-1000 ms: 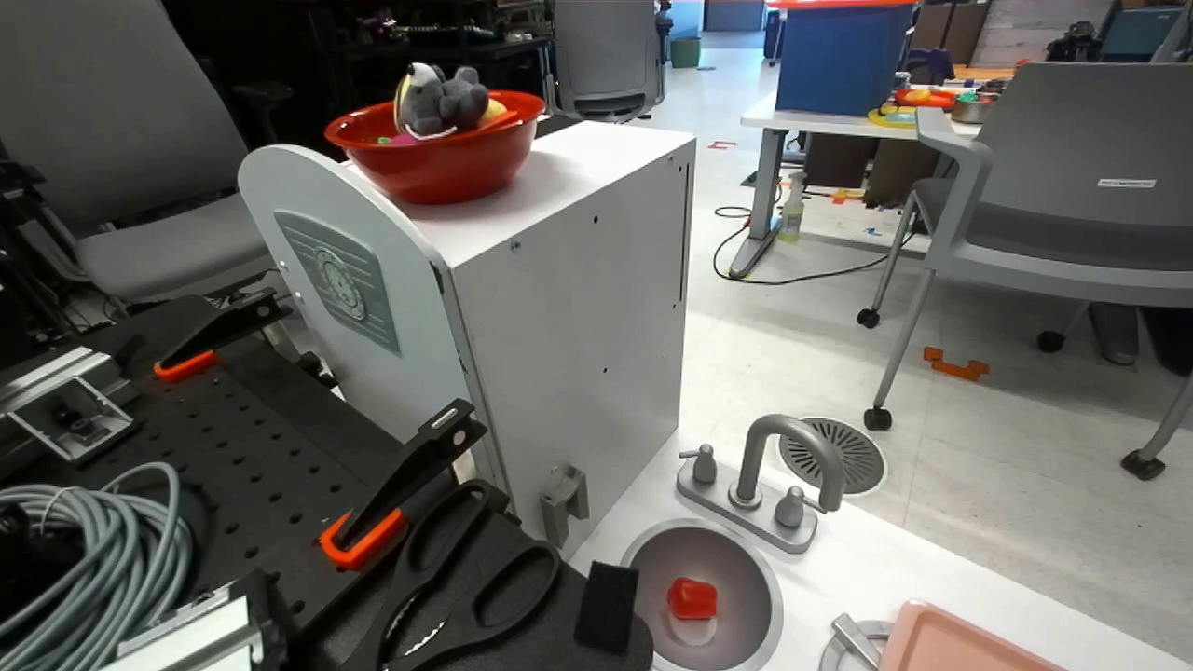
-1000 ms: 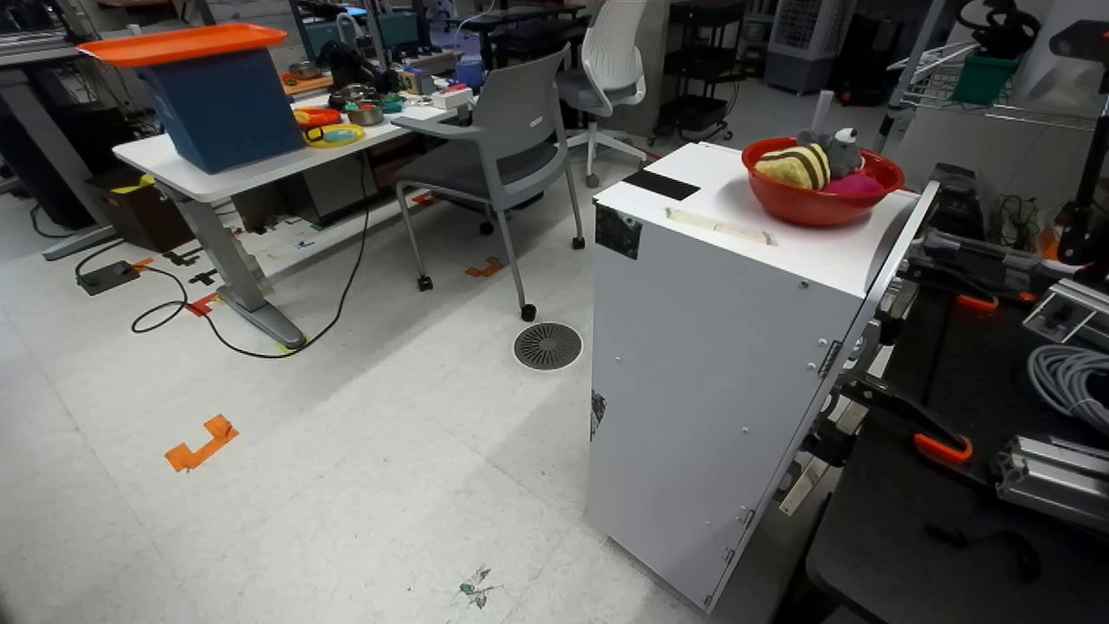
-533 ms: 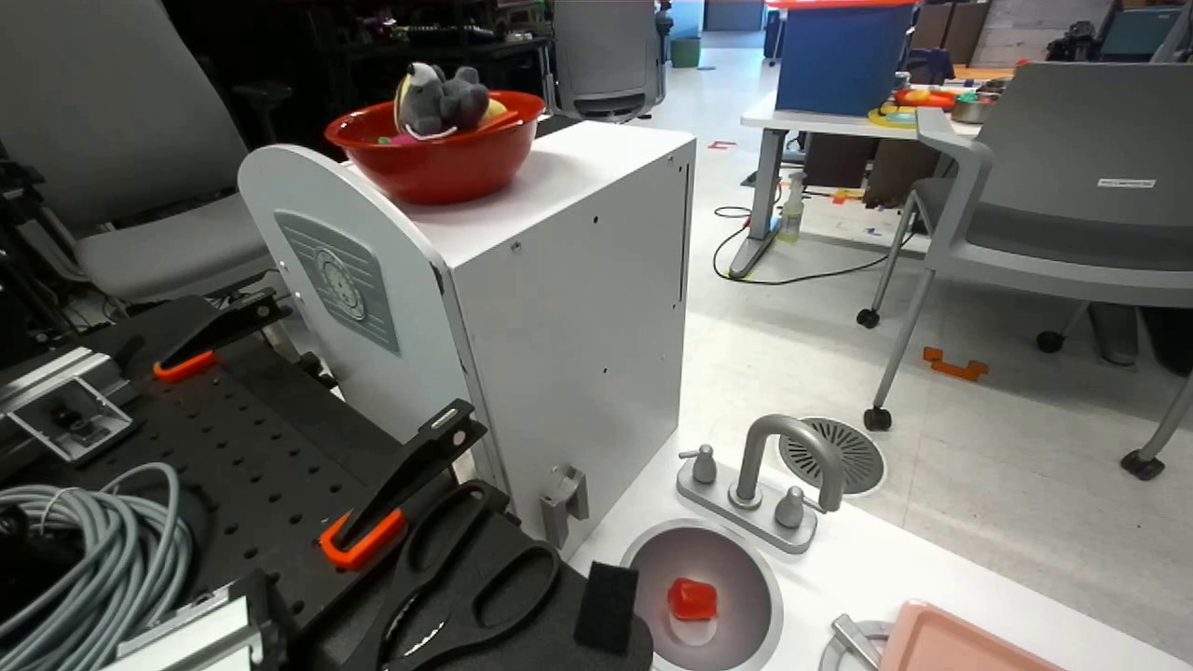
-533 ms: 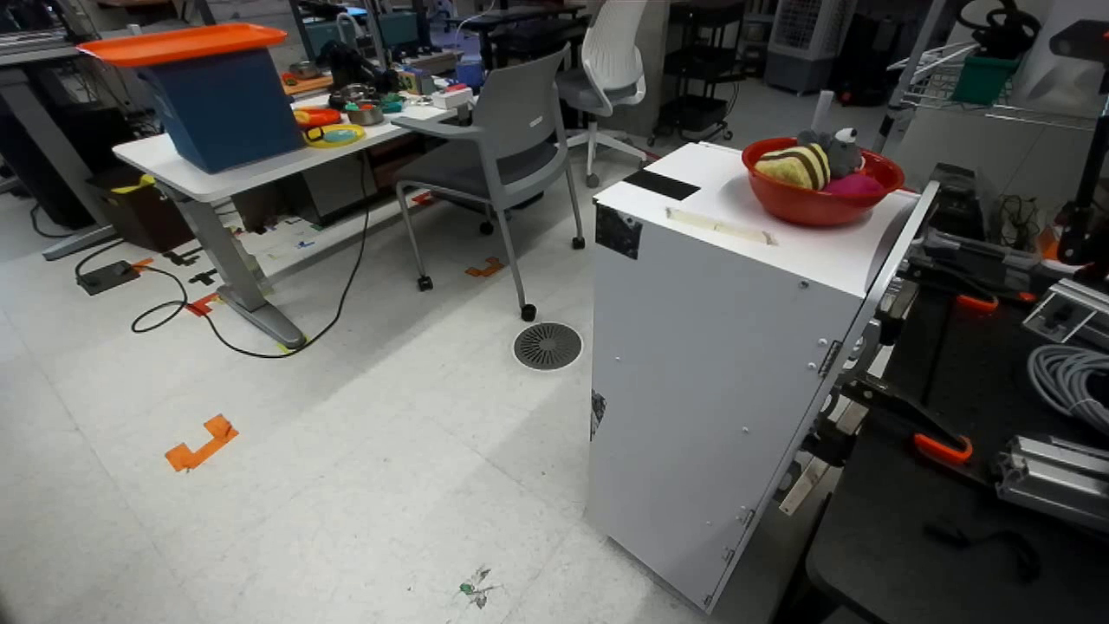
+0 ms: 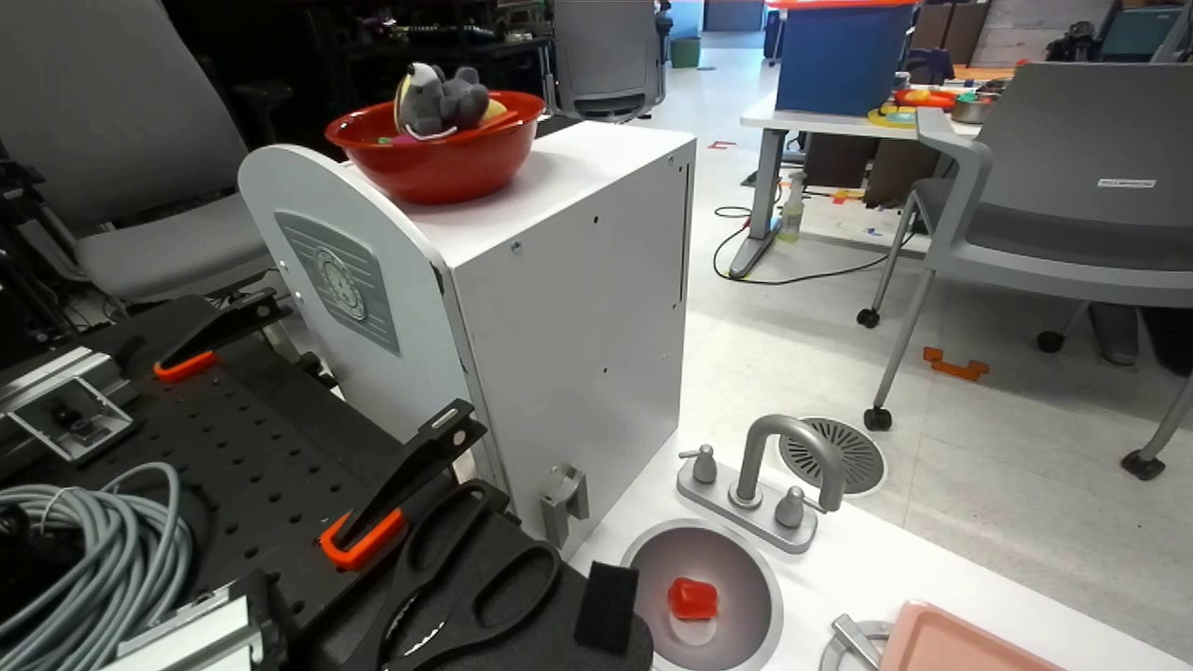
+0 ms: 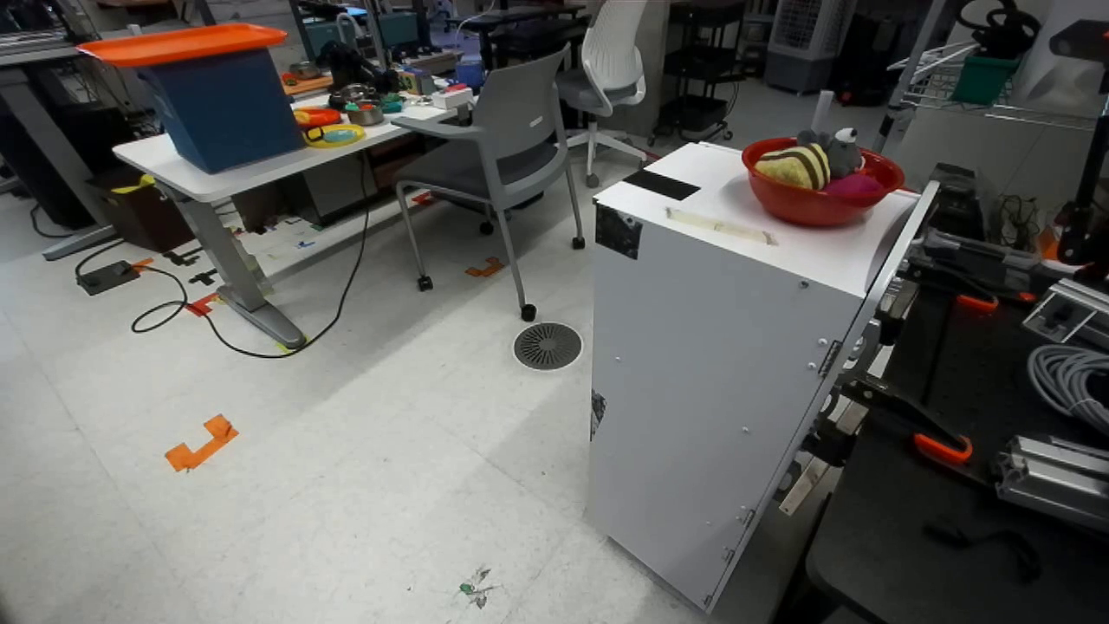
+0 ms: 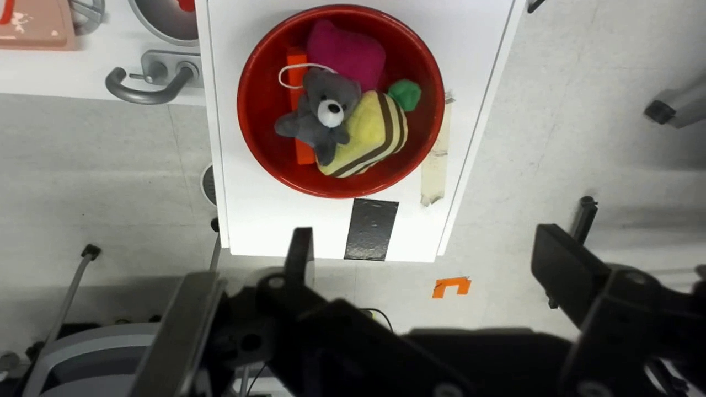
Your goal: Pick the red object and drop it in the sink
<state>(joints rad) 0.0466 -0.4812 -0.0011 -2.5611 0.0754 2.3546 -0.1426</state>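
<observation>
Sink [image 5: 750, 596] set into the worktop [image 5: 895, 559], near right in an exterior view, has the red object [image 5: 692, 598] low in its basin, likely there because it's the asked-for drop spot, so task looks done. In the wrist view the end effector [image 7: 424, 248] is spread wide, nothing between its fingers, apart from the red bowl [image 7: 259, 105]; probably empty because no more gripping is called for.

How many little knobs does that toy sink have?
2 on the sink: in an exterior view, one knob is left of the faucet, another knob right of it. In the wrist view the white cabinet hides one.
</observation>
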